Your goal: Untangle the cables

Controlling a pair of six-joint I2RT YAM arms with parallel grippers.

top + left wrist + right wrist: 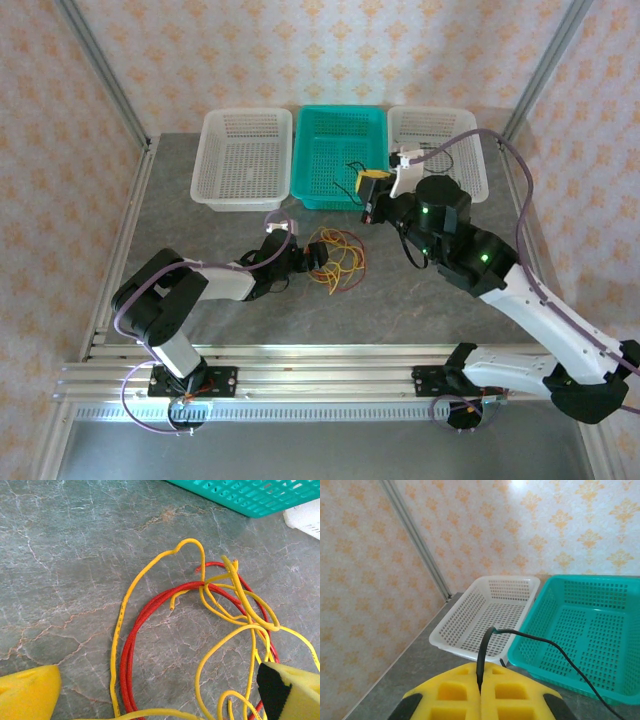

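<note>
Grey marbled table (200,300), patterned walls. From above, the right gripper (372,192) hangs over the near rim of the teal basket (335,125), and the left gripper (318,258) sits low at a loose tangle (338,258).

Left wrist: jaws spread wide and holding nothing. The red cable (140,617) and yellow cables (120,615) lie intertwined between and ahead of them.

Right wrist: pads pinched shut on a black cable (535,640) that trails ahead and to the right.

By my judgement one cable is freed, while red and yellow remain.

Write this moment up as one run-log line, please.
left gripper: open, over red and yellow cables on table | right gripper: shut on black cable trailing over teal basket | status: red and yellow tangled
</note>
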